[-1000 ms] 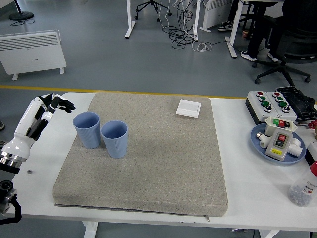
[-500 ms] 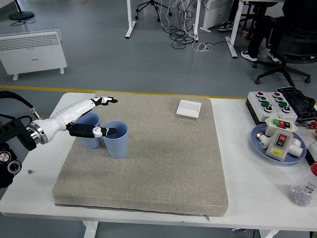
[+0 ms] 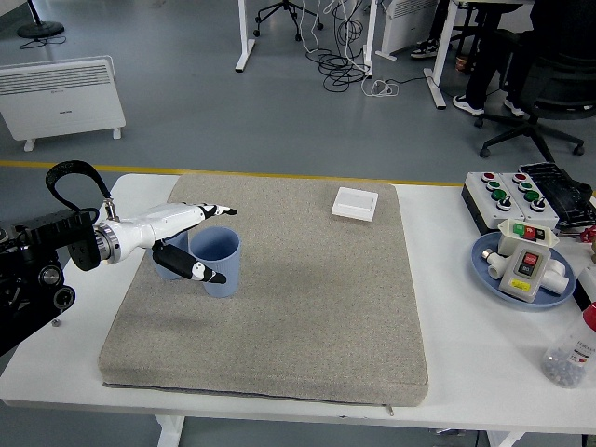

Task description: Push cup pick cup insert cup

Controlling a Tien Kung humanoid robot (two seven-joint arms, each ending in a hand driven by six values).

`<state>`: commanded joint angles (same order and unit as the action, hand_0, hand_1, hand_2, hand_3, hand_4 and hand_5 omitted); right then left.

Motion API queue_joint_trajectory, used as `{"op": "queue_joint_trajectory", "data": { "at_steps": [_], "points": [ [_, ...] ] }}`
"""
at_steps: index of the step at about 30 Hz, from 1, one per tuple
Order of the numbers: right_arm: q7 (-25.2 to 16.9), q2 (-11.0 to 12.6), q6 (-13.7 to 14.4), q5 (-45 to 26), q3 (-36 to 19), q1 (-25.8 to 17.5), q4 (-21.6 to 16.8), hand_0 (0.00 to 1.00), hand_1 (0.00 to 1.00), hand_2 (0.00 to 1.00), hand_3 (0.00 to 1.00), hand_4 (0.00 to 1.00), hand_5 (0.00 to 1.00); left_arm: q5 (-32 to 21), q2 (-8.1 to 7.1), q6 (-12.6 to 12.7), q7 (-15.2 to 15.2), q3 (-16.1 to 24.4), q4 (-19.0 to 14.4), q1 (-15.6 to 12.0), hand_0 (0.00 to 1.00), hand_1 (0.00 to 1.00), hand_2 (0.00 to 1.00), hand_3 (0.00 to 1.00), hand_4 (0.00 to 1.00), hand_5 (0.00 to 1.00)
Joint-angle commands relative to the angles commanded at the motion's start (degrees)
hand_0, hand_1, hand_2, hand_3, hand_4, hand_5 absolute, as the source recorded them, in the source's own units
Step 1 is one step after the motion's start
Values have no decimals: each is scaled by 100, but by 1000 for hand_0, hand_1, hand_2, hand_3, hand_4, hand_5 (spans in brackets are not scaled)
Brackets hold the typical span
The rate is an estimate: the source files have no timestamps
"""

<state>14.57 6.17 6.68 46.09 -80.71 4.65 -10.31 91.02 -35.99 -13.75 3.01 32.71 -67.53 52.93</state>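
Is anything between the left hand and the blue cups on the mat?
Nothing visible. The left hand is already at the near blue cup, fingers spread above and thumb below its left side. The other blue cup sits just behind the hand, mostly hidden by it.

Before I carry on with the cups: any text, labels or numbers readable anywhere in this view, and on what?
None can be read.
Yellow label on the switch box in the blue dish: print too small.
Label on the clear bottle: blurred.
Button box: coloured buttons only, no legible markings.
Blue cups, grey mat, white square piece: no print visible.
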Motion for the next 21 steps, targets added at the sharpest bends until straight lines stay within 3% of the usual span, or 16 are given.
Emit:
{"op": "queue_joint_trajectory", "data": {
  "at_steps": [10, 12, 17, 21],
  "points": [
    [11, -2, 5, -33, 49, 16, 0, 751, 615, 594, 584, 109, 601, -32, 318, -31, 73, -768, 583, 651, 961, 961, 998, 998, 998, 449],
    [11, -1, 5, -35, 52, 17, 0, 751, 615, 594, 584, 109, 601, -29, 333, -39, 64, -808, 609, 675, 961, 961, 998, 998, 998, 449],
    [21, -1, 3, -9, 61, 14, 0, 751, 614, 593, 583, 110, 600, 50, 551, -269, -132, -1034, 1000, 872, 949, 956, 998, 998, 998, 439],
    [20, 2, 1, -2, 61, 16, 0, 750, 615, 593, 584, 112, 596, 15, 604, -305, -166, -1108, 1175, 945, 931, 942, 998, 998, 998, 421]
  ]
}}
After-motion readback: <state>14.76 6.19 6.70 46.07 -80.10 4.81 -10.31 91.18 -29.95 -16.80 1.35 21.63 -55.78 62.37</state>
